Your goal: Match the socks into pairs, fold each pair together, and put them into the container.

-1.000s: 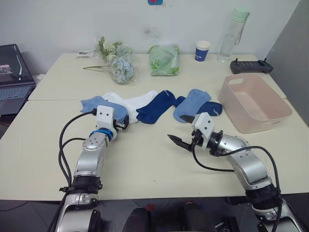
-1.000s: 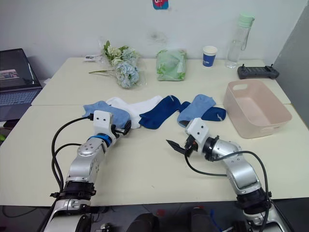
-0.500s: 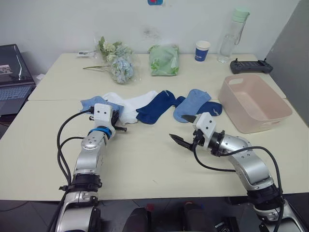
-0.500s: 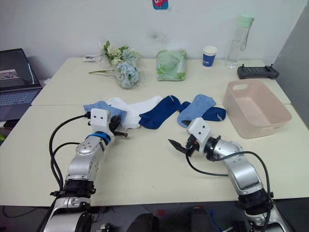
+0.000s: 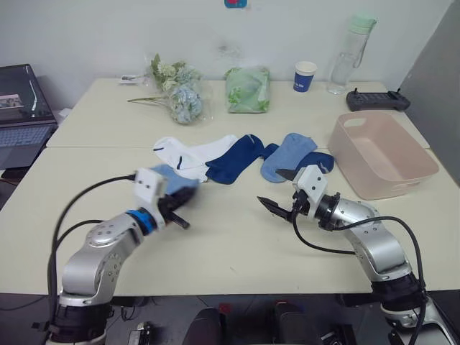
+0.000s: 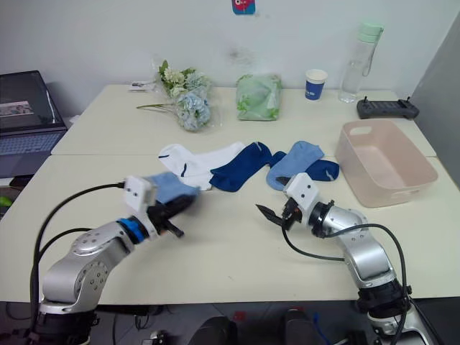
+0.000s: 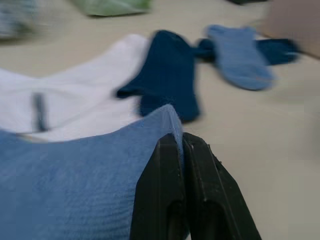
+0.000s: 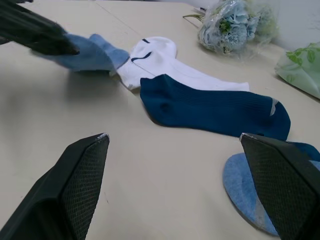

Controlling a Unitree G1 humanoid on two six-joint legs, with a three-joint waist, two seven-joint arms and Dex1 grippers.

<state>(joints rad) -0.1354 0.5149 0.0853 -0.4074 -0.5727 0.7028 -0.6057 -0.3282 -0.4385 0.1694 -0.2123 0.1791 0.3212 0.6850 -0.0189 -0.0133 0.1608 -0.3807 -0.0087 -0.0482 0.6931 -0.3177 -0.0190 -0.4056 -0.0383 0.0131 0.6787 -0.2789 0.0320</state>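
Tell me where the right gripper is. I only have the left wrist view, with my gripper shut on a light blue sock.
Observer: The right gripper is open, over bare table on the near side of the second light blue sock.
Operator: Anything in the container yet?
Observer: No. The pink tub on the robot's right holds no socks.

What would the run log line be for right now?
left gripper: shut on light blue sock | right gripper: open | container: empty
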